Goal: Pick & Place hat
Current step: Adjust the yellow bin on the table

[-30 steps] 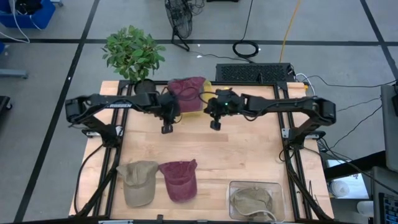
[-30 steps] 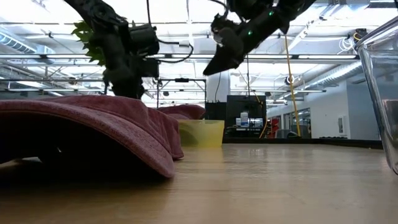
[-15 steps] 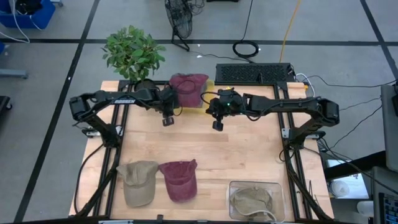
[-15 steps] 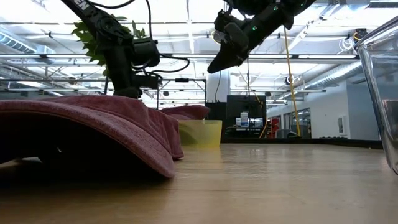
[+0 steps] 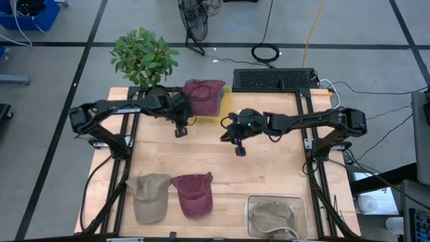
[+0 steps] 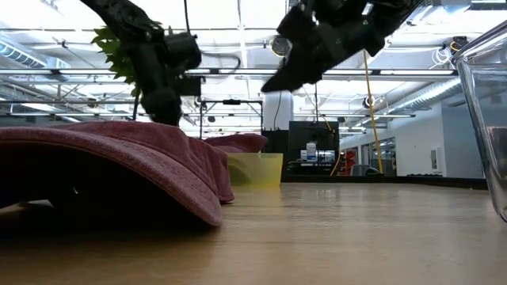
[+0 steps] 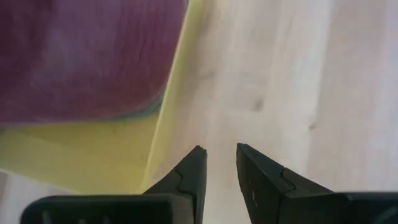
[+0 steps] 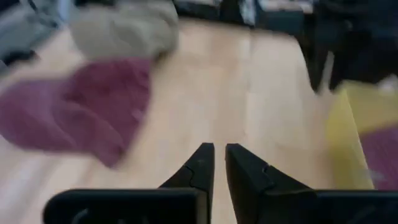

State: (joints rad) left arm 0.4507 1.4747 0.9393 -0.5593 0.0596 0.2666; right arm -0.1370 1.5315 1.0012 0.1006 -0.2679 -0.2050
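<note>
both arms up over the far half of the table, nothing in either gripper

going left to right in the high view: the potted plant [image 5: 144, 57] sits off the table's far left corner. near the front edge a tan hat [image 5: 148, 197] lies just beside a maroon hat [image 5: 193, 194]. the left gripper [image 5: 179, 131] hangs over the wood right by the yellow bin [image 5: 225, 94], its fingers [image 7: 194, 173] a small gap apart and holding nothing. another maroon hat [image 5: 203, 96] sits in that bin at the far edge. the right gripper [image 5: 240, 150] is near the table's middle, fingers a sliver apart, also empty. front right is a clear container [image 5: 277, 216] with a khaki hat [image 5: 271, 215] inside.
</note>
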